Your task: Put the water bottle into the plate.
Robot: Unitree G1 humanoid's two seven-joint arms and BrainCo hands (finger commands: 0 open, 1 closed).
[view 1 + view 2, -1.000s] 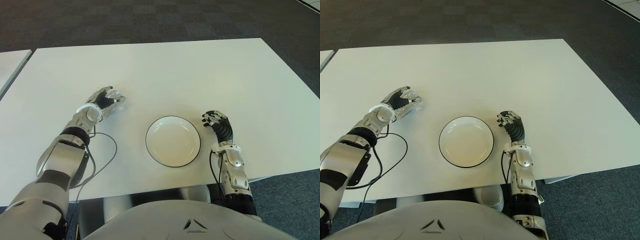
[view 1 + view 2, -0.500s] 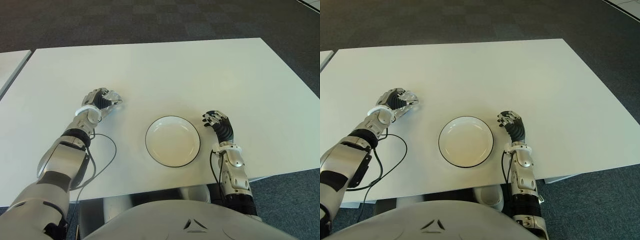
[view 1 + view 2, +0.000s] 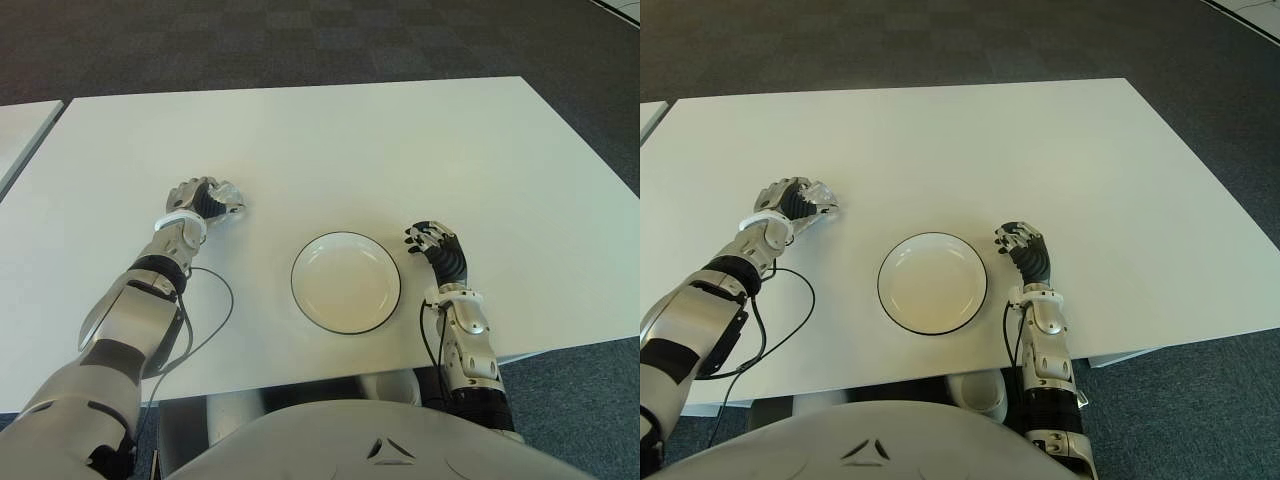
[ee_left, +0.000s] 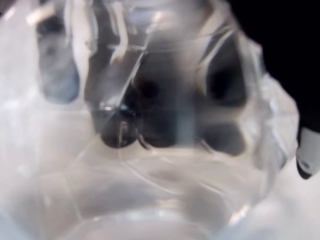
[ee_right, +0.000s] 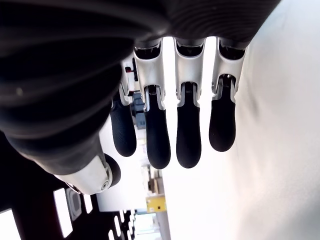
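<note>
Your left hand (image 3: 200, 198) wraps the clear water bottle (image 3: 226, 196) on the desk (image 3: 330, 140), well left of the plate (image 3: 346, 282); thin, slick plastic, so grip mid-body. Your right hand (image 3: 437, 245) shows beside the plate, fingers loose, empty.

1. Evenly and brightly lit from overhead in both eye views; only faint, soft shadows on the white table (image 3: 400, 150).
2. Blurred and out of focus throughout the left wrist view, filled by the clear water bottle (image 4: 165, 125).
3. Blown out to white glare behind the right hand (image 5: 175, 125).
</note>
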